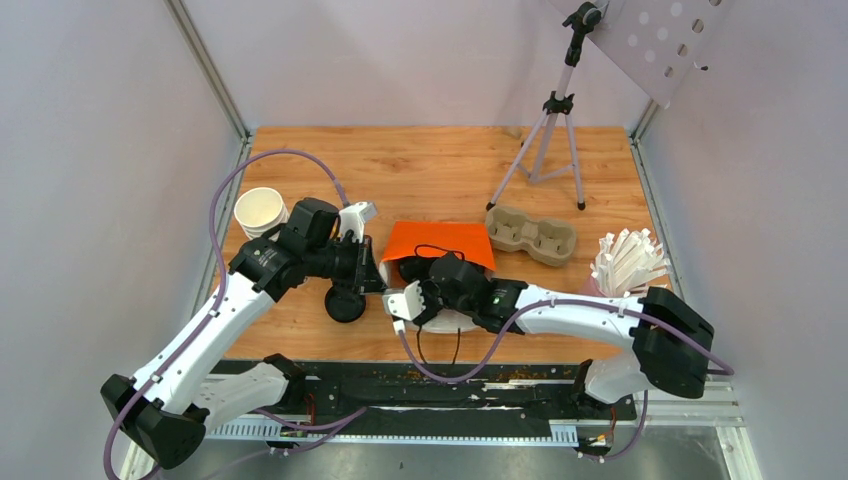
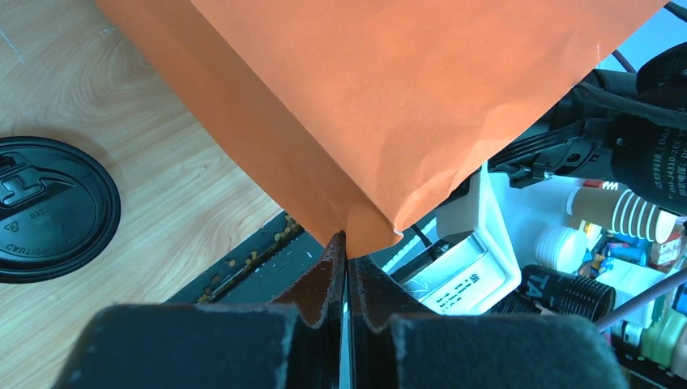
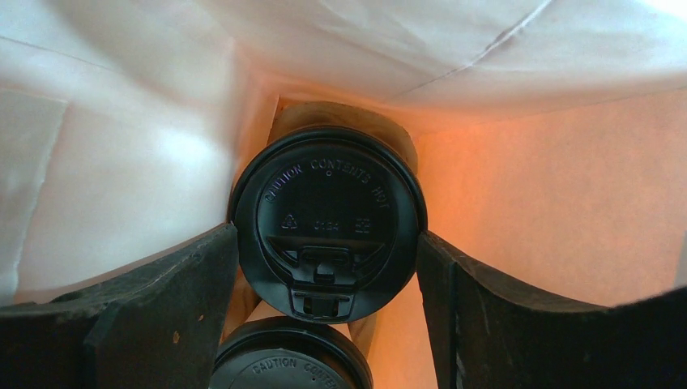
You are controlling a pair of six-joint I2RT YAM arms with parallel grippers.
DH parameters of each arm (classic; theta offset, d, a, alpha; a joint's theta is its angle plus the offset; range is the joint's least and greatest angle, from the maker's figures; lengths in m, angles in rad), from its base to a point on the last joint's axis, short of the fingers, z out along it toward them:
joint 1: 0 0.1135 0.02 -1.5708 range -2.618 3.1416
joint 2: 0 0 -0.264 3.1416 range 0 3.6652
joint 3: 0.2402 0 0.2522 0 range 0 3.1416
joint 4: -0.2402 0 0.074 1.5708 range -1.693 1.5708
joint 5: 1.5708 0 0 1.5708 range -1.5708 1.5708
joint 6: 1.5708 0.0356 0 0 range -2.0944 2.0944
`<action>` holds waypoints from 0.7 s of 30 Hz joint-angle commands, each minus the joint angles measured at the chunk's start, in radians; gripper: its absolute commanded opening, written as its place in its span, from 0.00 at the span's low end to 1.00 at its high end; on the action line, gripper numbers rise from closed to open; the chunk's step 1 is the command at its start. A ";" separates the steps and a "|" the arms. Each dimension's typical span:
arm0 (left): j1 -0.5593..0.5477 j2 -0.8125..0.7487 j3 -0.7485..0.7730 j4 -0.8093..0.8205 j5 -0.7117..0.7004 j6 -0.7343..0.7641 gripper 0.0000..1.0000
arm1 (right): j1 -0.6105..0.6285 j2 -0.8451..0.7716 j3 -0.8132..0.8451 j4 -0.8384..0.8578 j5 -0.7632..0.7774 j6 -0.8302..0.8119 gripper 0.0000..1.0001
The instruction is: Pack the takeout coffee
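Observation:
The orange paper bag [image 1: 440, 240] lies mid-table with its white-lined mouth toward the arms. My left gripper [image 2: 346, 243] is shut on a corner of the bag's edge [image 2: 364, 227], holding it up. My right gripper [image 3: 326, 237] reaches inside the bag. Its two fingers press against both sides of a takeout coffee cup capped with a black lid [image 3: 328, 219]. A second lidded cup [image 3: 288, 361] sits just below it. Brown cardboard [image 3: 348, 117] shows behind the held cup. From above, the right fingers are hidden by the bag and the wrist [image 1: 460, 285].
A loose black lid [image 1: 345, 303] lies left of the bag, by the left wrist. A stack of lidless white cups [image 1: 260, 210] stands at far left. A cardboard cup carrier [image 1: 530, 235], white packets [image 1: 628, 260] and a tripod [image 1: 550, 140] are on the right.

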 commanded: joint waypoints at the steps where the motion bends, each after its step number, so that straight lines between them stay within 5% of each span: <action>1: -0.001 0.001 0.010 0.042 0.023 -0.008 0.07 | -0.010 0.023 0.040 0.060 0.032 0.005 0.78; 21: -0.001 0.001 -0.010 0.066 0.037 -0.033 0.06 | -0.026 0.087 0.074 0.061 0.046 0.047 0.78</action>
